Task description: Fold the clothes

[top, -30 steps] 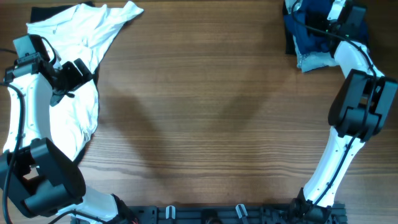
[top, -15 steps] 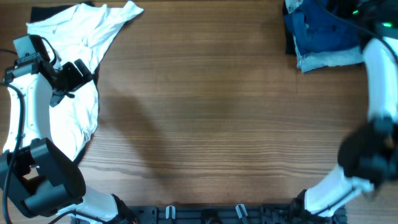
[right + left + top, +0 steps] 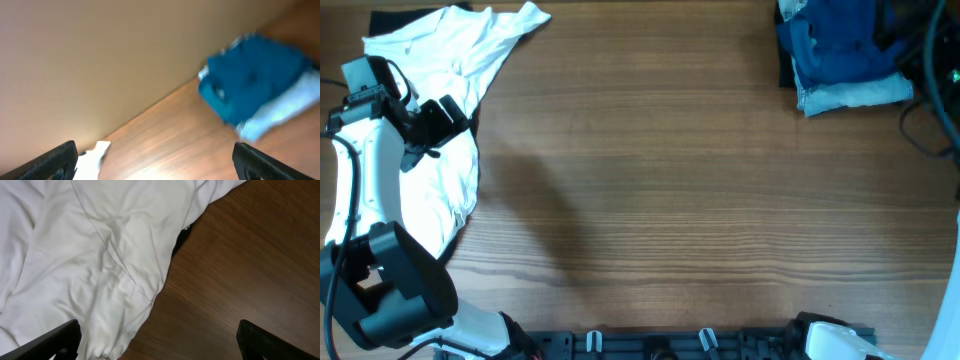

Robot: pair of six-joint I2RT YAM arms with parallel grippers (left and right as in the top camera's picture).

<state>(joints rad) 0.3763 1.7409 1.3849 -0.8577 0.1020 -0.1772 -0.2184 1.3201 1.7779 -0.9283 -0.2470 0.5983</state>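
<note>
The left jaws hang wide open and empty over the crumpled white shirt [image 3: 440, 60] at the left of the surface [image 3: 670, 180], probably to take its edge. The right jaws, open and empty too, are well apart from the blue shirt [image 3: 840, 45] heaped on the jeans [image 3: 855, 95].

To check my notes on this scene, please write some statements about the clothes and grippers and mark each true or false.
The white shirt lies at the far left of the table. True.
The dark blue shirt is spread flat at the table's middle. False: it is bunched at the far right.
The left gripper is open over the white shirt's edge. True.
The right gripper holds the dark blue shirt. False: it is open and empty, apart from the shirt.
</note>
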